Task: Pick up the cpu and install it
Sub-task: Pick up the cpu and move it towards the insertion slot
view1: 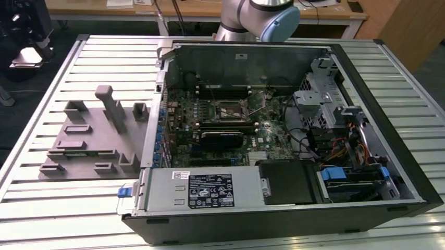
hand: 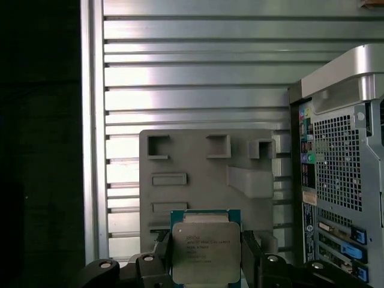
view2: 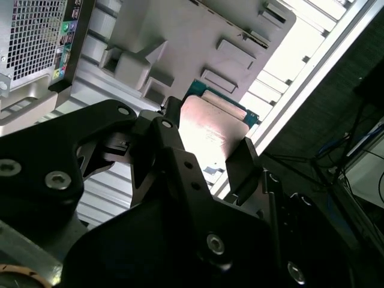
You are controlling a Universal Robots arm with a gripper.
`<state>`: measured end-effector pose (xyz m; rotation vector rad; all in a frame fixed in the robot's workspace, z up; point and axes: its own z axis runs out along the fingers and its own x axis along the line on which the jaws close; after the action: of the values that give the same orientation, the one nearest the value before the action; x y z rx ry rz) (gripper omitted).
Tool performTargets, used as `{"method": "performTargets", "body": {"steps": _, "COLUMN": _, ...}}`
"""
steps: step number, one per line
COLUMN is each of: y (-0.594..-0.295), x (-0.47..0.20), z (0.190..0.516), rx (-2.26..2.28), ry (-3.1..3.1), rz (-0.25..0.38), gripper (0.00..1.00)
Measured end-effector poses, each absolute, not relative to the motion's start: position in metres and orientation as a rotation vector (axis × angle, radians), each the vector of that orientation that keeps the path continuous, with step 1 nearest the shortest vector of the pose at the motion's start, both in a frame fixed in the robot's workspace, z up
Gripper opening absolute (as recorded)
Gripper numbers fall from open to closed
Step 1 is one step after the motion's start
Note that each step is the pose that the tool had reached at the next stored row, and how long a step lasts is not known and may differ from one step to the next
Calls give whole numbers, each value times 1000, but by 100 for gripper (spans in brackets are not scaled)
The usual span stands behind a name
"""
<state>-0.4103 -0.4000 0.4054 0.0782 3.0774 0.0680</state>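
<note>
Above the slatted tabletop (hand: 180,72), in the first wrist view, the gripper (hand: 206,259) is clamped on the cpu (hand: 206,252), one black finger against each of two opposite edges, the silvery lid facing the camera and the green rim showing around it. The grey fixture tray (hand: 204,162) lies beyond the chip and looks well apart from it, with the back of the computer case (hand: 342,150) beside the tray. In the second wrist view the cpu (view2: 213,129) sits level between the fingers (view2: 240,159). In the exterior view the arm (view1: 257,18) rises behind the open case, where the motherboard socket (view1: 233,110) stands with its retention frame raised. The hold is a thin edge pinch, so my main worry is the chip slipping or tilting during travel; a tilted or wrongly turned chip could seat badly and bend the socket contacts. The memory slots on both sides of the socket also leave little room for the fingers.
</note>
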Motion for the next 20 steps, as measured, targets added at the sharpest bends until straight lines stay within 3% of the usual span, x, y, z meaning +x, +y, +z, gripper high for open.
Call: {"method": "performTargets", "body": {"steps": 20, "y": -400, "x": -382, "z": 405, "rx": 78, "ry": 3078, "rz": 68, "gripper": 55}}
